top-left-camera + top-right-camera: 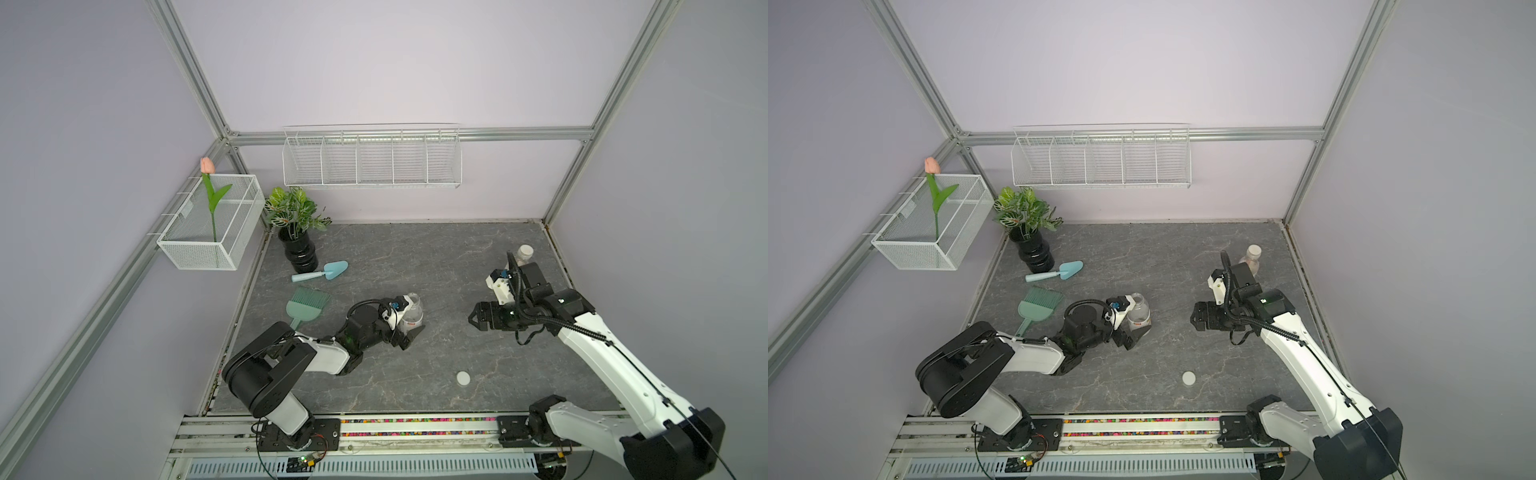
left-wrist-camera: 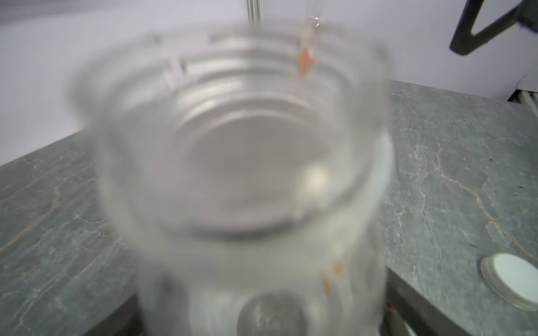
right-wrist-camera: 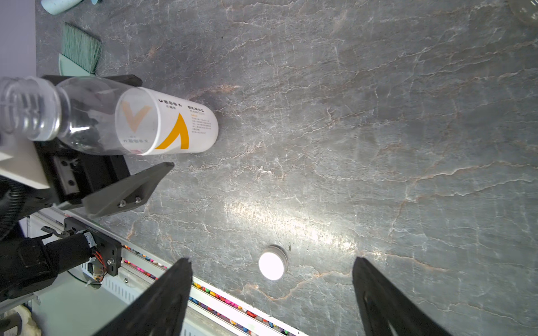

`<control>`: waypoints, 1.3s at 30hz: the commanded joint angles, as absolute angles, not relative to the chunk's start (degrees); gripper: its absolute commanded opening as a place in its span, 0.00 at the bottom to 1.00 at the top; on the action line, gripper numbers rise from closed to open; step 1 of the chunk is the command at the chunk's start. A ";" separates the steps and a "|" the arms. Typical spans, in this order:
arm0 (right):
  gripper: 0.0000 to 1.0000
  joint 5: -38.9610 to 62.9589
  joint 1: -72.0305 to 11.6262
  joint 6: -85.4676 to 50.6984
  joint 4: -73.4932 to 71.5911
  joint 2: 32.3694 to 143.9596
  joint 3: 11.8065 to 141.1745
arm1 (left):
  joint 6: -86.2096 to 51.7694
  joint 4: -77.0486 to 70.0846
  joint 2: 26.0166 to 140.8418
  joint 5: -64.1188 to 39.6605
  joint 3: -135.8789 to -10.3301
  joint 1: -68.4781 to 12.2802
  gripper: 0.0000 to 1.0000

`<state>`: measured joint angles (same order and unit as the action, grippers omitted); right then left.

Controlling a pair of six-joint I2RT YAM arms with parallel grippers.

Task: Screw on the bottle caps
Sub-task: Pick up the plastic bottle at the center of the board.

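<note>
A clear bottle with an orange-marked label [image 1: 412, 316] [image 3: 171, 128] stands upright mid-table, its neck uncapped. My left gripper [image 1: 413, 323] is open around its lower body; the fingers [image 3: 131, 186] stand clear of it on either side. In the left wrist view the bottle [image 2: 247, 174] is a close blur. One white bottle cap [image 1: 463, 378] [image 1: 1188, 378] [image 2: 512, 279] lies flat near the front edge. My right gripper [image 1: 478, 318] [image 3: 272, 259] hangs open and empty above the table, the cap [image 3: 272, 264] showing between its fingers. A second clear bottle [image 1: 524, 254] with a white top stands at the far right.
A black ribbed vase with a plant [image 1: 300, 253], a blue trowel [image 1: 322, 272] and a green brush [image 1: 307, 307] sit at the left. A mesh basket with a tulip [image 1: 212, 224] and a wire shelf [image 1: 372, 162] hang on the walls. The arms' rail [image 1: 415, 426] runs along the front.
</note>
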<state>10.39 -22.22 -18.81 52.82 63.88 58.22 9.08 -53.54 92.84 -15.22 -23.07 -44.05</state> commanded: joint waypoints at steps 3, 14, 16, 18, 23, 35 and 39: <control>0.89 11.71 -23.07 -17.97 51.09 64.50 56.97 | 12.82 -63.30 96.56 -12.92 -22.25 -45.82 1.00; 0.89 15.29 -24.61 -16.14 44.33 65.34 56.25 | 12.81 -78.52 106.13 -13.27 -21.45 -46.49 1.00; 0.90 16.12 -25.06 -16.85 42.42 66.74 57.02 | 12.74 -78.31 106.97 -13.59 -22.65 -46.58 0.99; 0.90 17.28 -25.26 -17.68 41.78 68.62 58.48 | 12.91 -78.36 107.82 -14.26 -23.84 -46.70 0.99; 0.89 17.87 -25.33 -18.94 40.35 69.79 59.40 | 13.70 -78.31 109.51 -13.99 -25.95 -47.11 0.92; 0.90 16.96 -25.48 -19.53 48.25 69.79 58.27 | 12.01 -80.88 110.53 -15.48 -25.76 -47.15 0.68; 0.92 14.31 -27.22 -20.54 57.92 68.56 56.90 | 8.42 -80.85 106.97 -15.92 -23.54 -47.19 0.69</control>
